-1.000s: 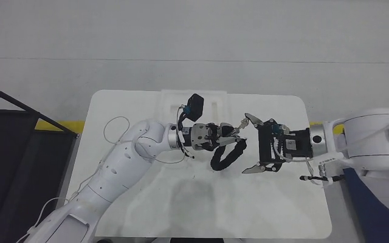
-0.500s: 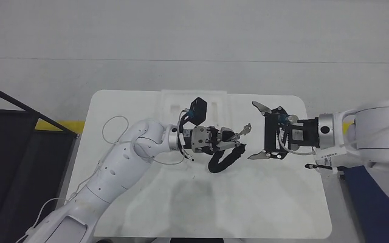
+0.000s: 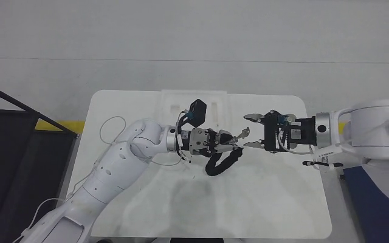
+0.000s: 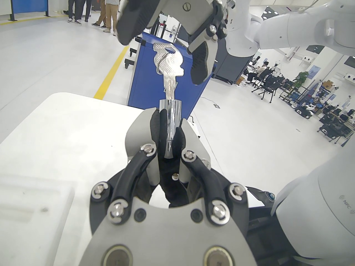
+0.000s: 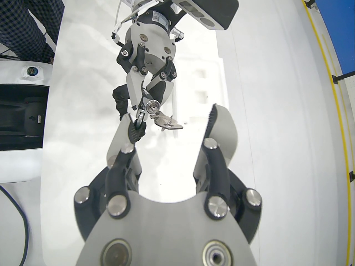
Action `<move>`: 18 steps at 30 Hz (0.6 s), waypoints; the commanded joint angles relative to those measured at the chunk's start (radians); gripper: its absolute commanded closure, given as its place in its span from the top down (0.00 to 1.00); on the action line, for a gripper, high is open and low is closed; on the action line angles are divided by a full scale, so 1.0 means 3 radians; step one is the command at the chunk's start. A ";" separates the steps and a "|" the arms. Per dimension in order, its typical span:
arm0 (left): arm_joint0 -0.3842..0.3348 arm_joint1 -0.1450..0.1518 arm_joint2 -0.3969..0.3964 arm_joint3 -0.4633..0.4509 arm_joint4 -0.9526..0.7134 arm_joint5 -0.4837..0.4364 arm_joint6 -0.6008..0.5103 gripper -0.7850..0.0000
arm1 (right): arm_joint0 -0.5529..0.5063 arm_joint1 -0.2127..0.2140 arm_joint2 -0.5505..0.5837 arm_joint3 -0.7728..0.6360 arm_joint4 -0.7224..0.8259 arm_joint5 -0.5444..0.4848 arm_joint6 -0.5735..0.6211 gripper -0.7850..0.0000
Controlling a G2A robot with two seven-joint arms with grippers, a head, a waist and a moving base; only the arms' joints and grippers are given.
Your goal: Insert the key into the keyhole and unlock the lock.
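My left gripper [image 3: 223,141] is shut on the chrome cylinder of the lock [image 4: 169,117], held above the middle of the table. The lock's black cable [image 3: 220,163] hangs below it. The silver key [image 3: 244,132] sits in the keyhole, its head [image 4: 168,62] pointing toward the right arm. My right gripper [image 3: 253,129] is open with one finger on each side of the key head, not touching it. In the right wrist view the key [image 5: 167,122] lies between my right fingertips [image 5: 218,117], close under the lock's face [image 5: 152,106].
A white foam tray [image 3: 209,97] lies at the back of the white table [image 3: 152,200]. A thin white wire [image 3: 112,126] loops on the table's left side. A blue cabinet [image 4: 149,64] stands beyond the table's edge.
The right gripper drew back from the lock, then came in level with the key with its fingers narrowed around the head. The left gripper shifted slightly left with the lock.
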 commanded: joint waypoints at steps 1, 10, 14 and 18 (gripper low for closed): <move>0.0000 0.0005 0.0015 -0.0010 -0.0012 0.0000 -0.0013 0.00 | 0.0003 -0.0002 -0.0004 0.0008 0.0009 -0.0005 0.0005 0.26; -0.0031 0.0014 0.0069 -0.0006 -0.0046 0.0000 -0.0001 0.00 | 0.0012 -0.0010 -0.0056 0.0077 0.0213 0.0009 0.0115 0.00; -0.0040 0.0019 0.0081 0.0003 -0.0022 0.0000 0.0017 0.00 | 0.0040 -0.0009 -0.0093 0.0089 0.0426 0.0074 0.0268 0.00; -0.0053 0.0022 0.0094 0.0011 0.0025 0.0000 0.0038 0.00 | 0.0060 -0.0014 -0.0130 0.0103 0.0690 0.0202 0.0373 0.00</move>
